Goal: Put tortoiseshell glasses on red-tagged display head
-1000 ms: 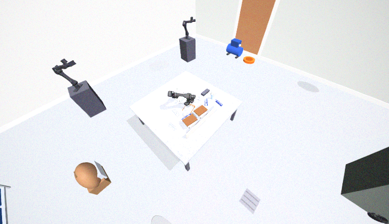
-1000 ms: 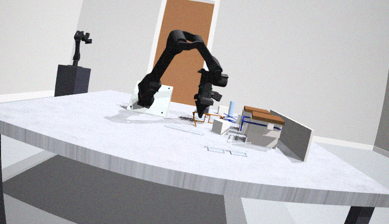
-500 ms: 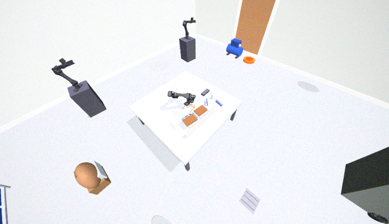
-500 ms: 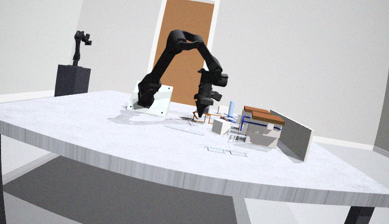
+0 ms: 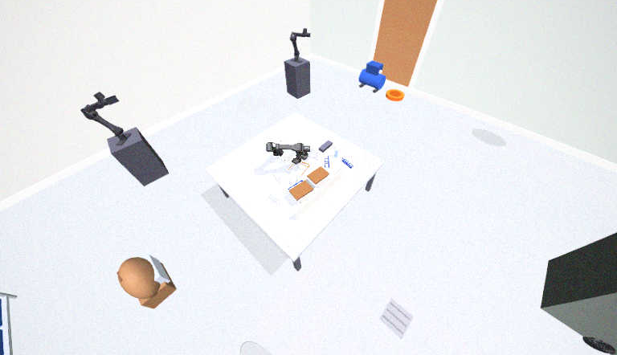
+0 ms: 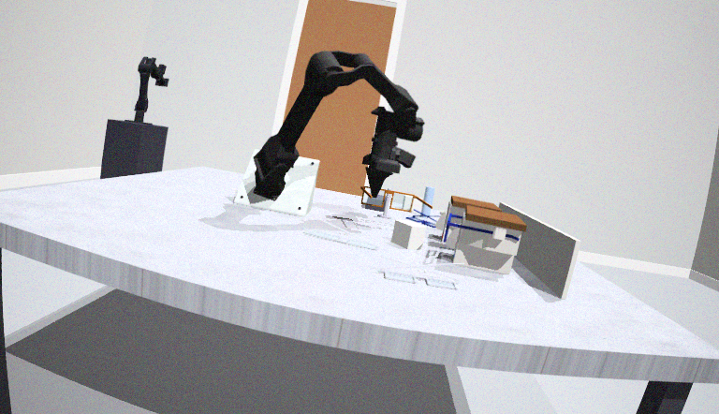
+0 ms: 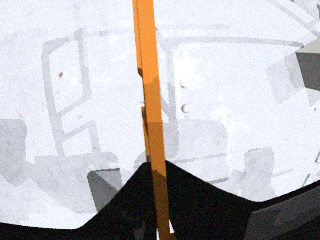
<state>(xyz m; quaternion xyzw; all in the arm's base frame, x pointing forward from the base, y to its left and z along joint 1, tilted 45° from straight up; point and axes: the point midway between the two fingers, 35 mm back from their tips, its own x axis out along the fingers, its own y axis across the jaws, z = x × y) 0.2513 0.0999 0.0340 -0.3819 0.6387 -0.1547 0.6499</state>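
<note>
The tortoiseshell glasses, an orange-brown frame [image 5: 305, 163] [image 6: 422, 202] [image 7: 151, 100], are raised above the table. My gripper [image 5: 296, 161] [image 6: 374, 195] [image 7: 155, 169] is shut on the frame near one end of its front, and the front runs away from the fingers in the wrist view. Two box-like display heads with brown tops stand beyond the glasses: the nearer head [image 5: 300, 190] [image 6: 485, 253] carries blue glasses, with a temple along its side, and the other head [image 5: 317, 175] [image 6: 469, 201] stands behind it. No red tag can be made out on either.
A white block [image 6: 408, 233] stands in front of the heads, and a grey panel [image 6: 546, 253] stands to the right of them. Clear glasses [image 6: 441, 284] lie near the front. A light blue cylinder [image 6: 428, 199], a dark box [image 5: 325, 146] and blue glasses [image 5: 347, 163] are at the far side.
</note>
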